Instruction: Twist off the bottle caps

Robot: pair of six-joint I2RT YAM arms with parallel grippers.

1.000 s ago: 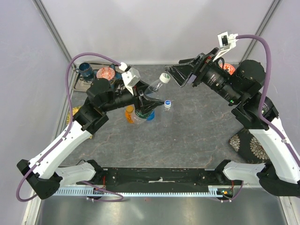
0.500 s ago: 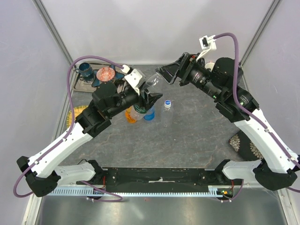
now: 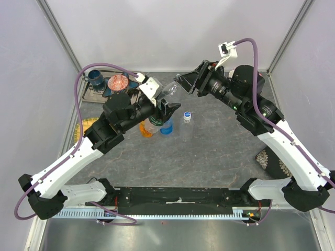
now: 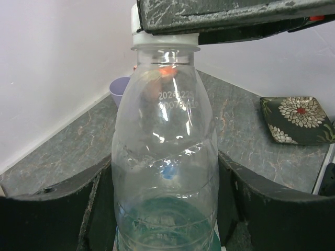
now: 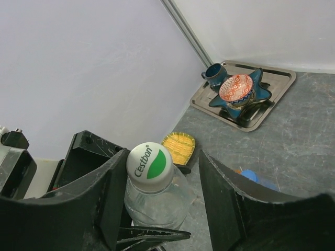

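My left gripper [image 3: 162, 107] [image 4: 165, 209] is shut on a clear bottle [image 3: 168, 93] [image 4: 165, 157], holding it tilted above the table with the neck toward the back right. Its white and green cap [image 5: 149, 162] [image 4: 165, 39] sits between the fingers of my right gripper [image 3: 180, 82] [image 5: 162, 172]. The left finger [image 5: 104, 193] touches the cap; the right finger [image 5: 220, 193] stands apart from it, so the jaws are open. Below, an orange bottle [image 3: 146, 128], a blue-tinted bottle [image 3: 167, 127] and a small clear bottle [image 3: 187, 116] stand together.
A metal tray [image 3: 91, 93] at the back left holds a dark blue cup [image 3: 96, 77] and an orange patterned bowl [image 3: 118, 82]. A yellow woven dish [image 3: 84, 125] lies at the left edge, a dark floral plate [image 3: 272, 159] at the right. A lilac cup [image 4: 119, 90] stands by the wall.
My right gripper has swung left onto the cap of the held bottle, and its jaws have narrowed around the cap. The left arm shifted slightly, still gripping the bottle.
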